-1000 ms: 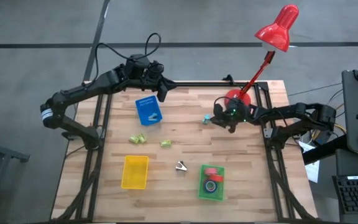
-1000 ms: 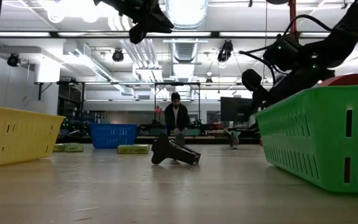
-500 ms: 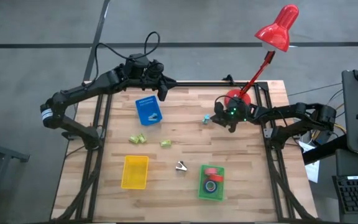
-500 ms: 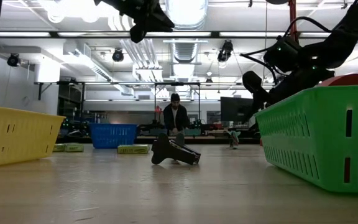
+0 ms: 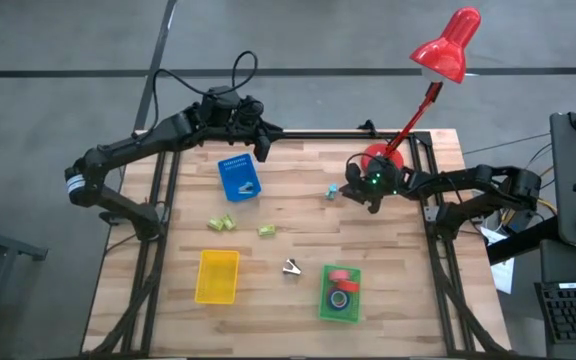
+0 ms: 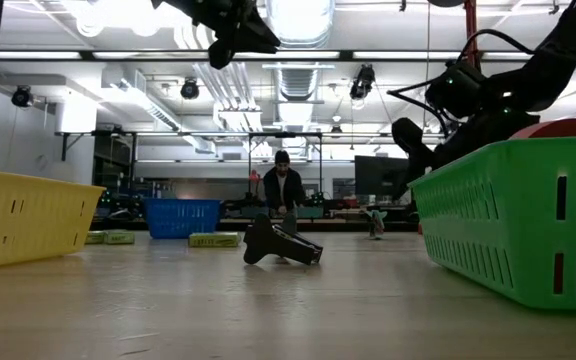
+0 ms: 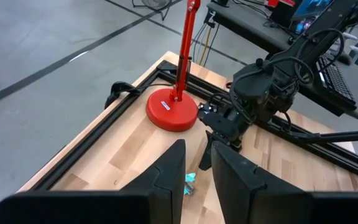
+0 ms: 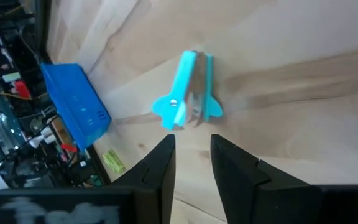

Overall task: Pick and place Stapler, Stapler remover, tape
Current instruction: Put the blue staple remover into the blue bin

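The right gripper (image 5: 353, 190) hangs low near the far right of the table, jaws parted by a narrow gap and holding nothing. Its wrist view looks straight past the two dark fingers (image 8: 157, 163) at the light blue staple remover (image 8: 186, 91), which lies on the bare wood just ahead of the tips, apart from them. The remover's long axis runs roughly in line with the gripper's reach, so the fingers seem set to straddle its width. From above, the staple remover (image 5: 332, 191) sits just beside the gripper, on its side towards the table's middle, with the lamp's red base (image 5: 375, 157) close behind the arm.

That's the relation the next move likely turns on: a short advance forward and down, and the jaws may want a touch more opening first. The right arm is clearly the nearer one.

The left gripper (image 5: 260, 148) hovers high by the far edge, just beyond the blue tray (image 5: 238, 178), fingers (image 7: 166, 171) narrowly parted and empty.

Further out, three green staplers (image 5: 222, 225) lie near the middle of the table, a dark staple remover (image 5: 290, 267) sits between the yellow tray (image 5: 217, 276) and the green tray (image 5: 339, 293), and the green tray holds the tape (image 5: 339, 299), red and blue rolls. A person (image 6: 283, 187) stands far back in the room.
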### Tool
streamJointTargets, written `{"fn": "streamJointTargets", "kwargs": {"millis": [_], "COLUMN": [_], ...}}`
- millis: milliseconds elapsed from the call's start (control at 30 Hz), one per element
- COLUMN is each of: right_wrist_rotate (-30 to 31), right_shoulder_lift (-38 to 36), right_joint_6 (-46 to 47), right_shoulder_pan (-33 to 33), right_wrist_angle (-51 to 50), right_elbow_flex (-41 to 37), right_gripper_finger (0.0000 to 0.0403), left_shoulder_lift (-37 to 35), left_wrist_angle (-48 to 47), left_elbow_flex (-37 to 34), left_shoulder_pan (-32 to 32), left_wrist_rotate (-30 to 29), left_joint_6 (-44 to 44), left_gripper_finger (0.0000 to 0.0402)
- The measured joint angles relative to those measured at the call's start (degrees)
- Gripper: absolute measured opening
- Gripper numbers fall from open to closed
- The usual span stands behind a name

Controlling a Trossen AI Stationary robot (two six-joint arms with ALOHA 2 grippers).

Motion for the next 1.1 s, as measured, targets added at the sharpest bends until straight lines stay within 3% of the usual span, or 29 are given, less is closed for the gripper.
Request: {"fn": "streamJointTargets", "kwargs": {"millis": [500,767,1100], "right_wrist_rotate": [2.78,1.05,0.84], "right_shoulder_lift": [0.0,4.75,5.31], "right_joint_6": [0.34,-0.38,-1.77], "right_shoulder_pan": [-0.36,0.67,0.1], "right_wrist_angle": [0.18,0.46,-0.12], "right_elbow_flex": [0.48,4.73,4.89], "right_gripper_finger": [0.0099,0.0107,0.01], "left_shoulder_lift": [0.02,0.02,-0.31], "left_wrist_angle": [0.05,0.42,-0.06], "left_elbow_flex": [-0.02,-0.02,-0.02], "left_shoulder_pan": [0.0,0.03,0.02], "left_wrist_rotate": [-0.02,-0.18,-0.17], "left_joint_6": [0.02,0.34,-0.17], "left_gripper_finger": [0.0081,0.0081,0.0081]}}
